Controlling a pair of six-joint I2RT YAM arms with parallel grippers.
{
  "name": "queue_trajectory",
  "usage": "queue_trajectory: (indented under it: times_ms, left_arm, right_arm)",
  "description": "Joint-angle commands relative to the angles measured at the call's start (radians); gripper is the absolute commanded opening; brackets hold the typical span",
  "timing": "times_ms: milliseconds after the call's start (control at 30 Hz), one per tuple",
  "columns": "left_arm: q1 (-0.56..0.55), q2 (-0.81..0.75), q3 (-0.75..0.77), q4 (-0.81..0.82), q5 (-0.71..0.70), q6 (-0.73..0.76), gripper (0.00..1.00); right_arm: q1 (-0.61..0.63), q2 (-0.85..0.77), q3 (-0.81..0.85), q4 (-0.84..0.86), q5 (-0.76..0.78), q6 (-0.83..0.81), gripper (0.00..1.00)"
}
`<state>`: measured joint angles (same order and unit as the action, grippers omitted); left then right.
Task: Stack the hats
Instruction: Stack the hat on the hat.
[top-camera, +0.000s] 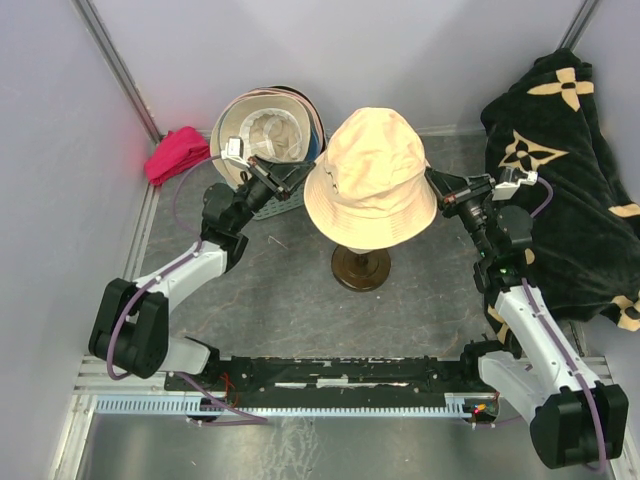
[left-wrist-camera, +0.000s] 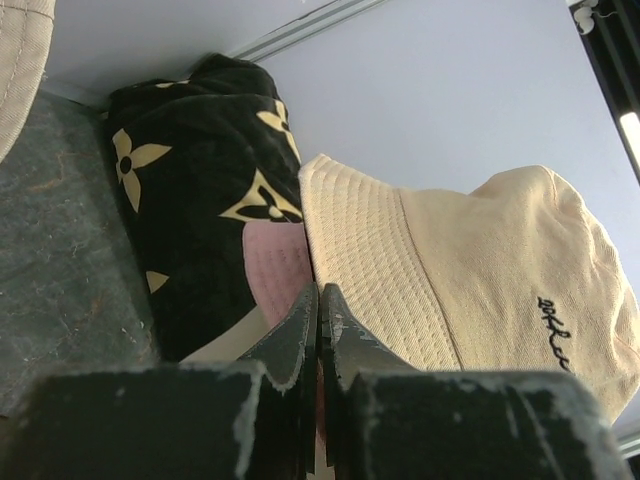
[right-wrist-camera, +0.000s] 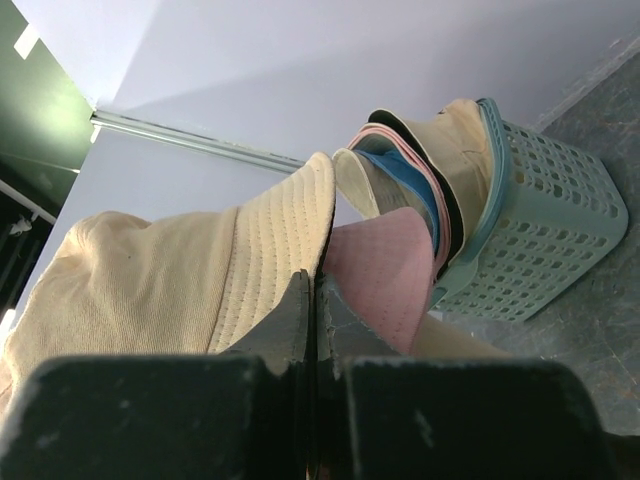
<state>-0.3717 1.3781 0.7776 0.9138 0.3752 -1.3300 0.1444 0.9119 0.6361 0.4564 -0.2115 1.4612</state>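
Note:
A cream bucket hat (top-camera: 370, 175) sits on top of a stand in the middle of the table. My left gripper (top-camera: 300, 182) is shut on its left brim edge, and my right gripper (top-camera: 432, 190) is shut on its right brim edge. In the left wrist view the cream hat's brim (left-wrist-camera: 370, 260) runs into the shut left gripper (left-wrist-camera: 320, 292), with a pink hat (left-wrist-camera: 275, 265) just under it. The right wrist view shows the right gripper (right-wrist-camera: 312, 280) pinching the cream brim (right-wrist-camera: 280, 240) above the same pink hat (right-wrist-camera: 385, 275). Several more hats (top-camera: 265, 130) lie nested in a basket.
The pale green basket (top-camera: 275, 207) leans at the back left, behind my left gripper. A magenta cloth (top-camera: 177, 153) lies by the left wall. A big black cloth with beige flowers (top-camera: 570, 180) covers the right side. The stand's round dark base (top-camera: 361, 268) rests on the grey table.

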Motion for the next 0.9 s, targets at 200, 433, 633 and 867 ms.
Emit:
queue_trajectory:
  times_ms: [200,433,633,867]
  left_arm:
    - [-0.015,0.031,-0.016,-0.077,-0.009,0.100,0.03]
    - [-0.028,0.033,-0.013,-0.141,-0.023,0.140,0.03]
    - [-0.037,0.019,-0.059,-0.148,-0.037,0.145,0.03]
    - [-0.055,0.005,-0.095,-0.153,-0.058,0.153,0.03]
  right_arm:
    - [-0.028,-0.009,-0.067,-0.043,-0.004,-0.068,0.02]
    - [-0.031,0.017,-0.088,-0.026,-0.017,-0.083,0.02]
    - [-0.033,0.016,-0.119,-0.021,-0.021,-0.091,0.02]
    - [-0.032,0.014,-0.142,-0.012,-0.028,-0.102,0.02]
